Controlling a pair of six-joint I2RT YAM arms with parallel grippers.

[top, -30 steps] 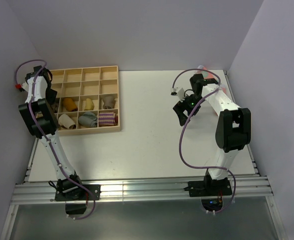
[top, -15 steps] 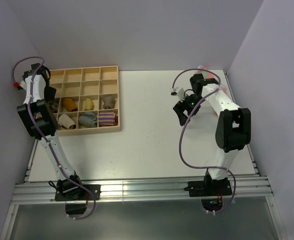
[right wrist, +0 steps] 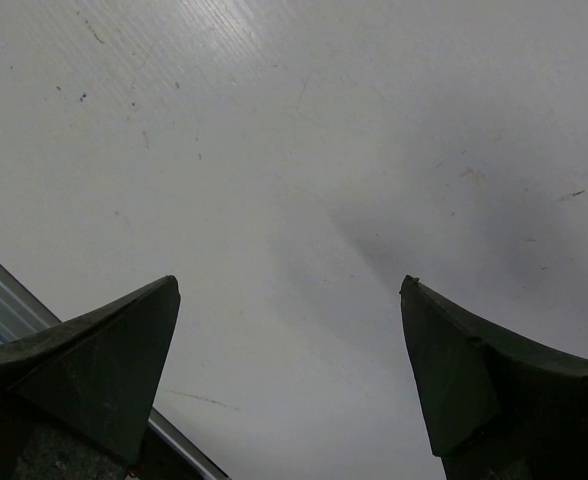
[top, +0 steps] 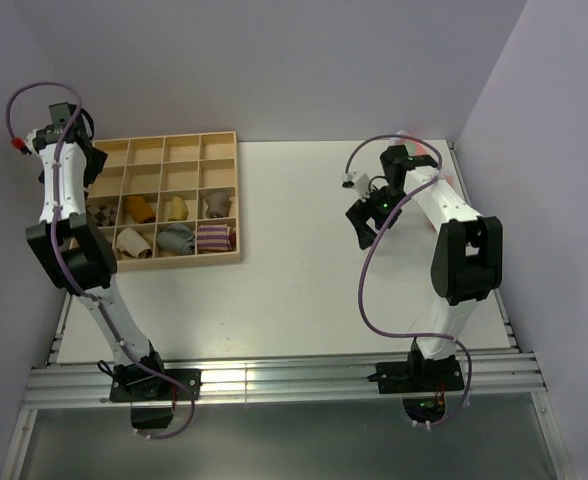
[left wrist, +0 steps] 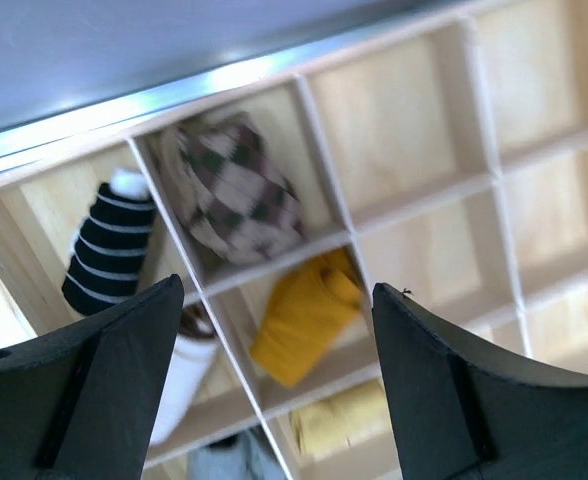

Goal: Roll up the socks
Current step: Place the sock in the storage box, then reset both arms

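Both sets of jaws spread wide, nothing gripped. Right gripper over white table; left gripper above wooden tray. Socks balled in a left-column compartment, next to black-striped roll.

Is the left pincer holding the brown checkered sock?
No, the left pincer hangs open above the checkered sock, which lies bundled in a compartment of the tray.

Pale lilac walls, white table, alu rail at front
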